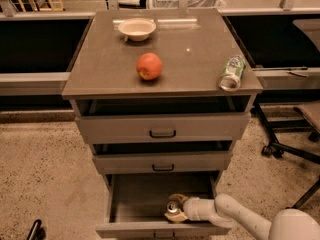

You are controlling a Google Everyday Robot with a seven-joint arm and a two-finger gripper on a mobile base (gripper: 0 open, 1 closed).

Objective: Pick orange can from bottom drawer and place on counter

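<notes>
Pincer [175,210] reaches into the bottom drawer [145,194] from the right. It is narrowed around the orange can [173,207], which lies on its side near the drawer's front wall, right of middle. It is not yet gripped for a straight lift. Headroom is tight, because the middle drawer [162,162] juts out just above the far part. On the desk [100,69], open room lies between the apple [149,66] and the green-and-white can [232,72] lying at the right edge. The bowl [137,29] sits far back.
</notes>
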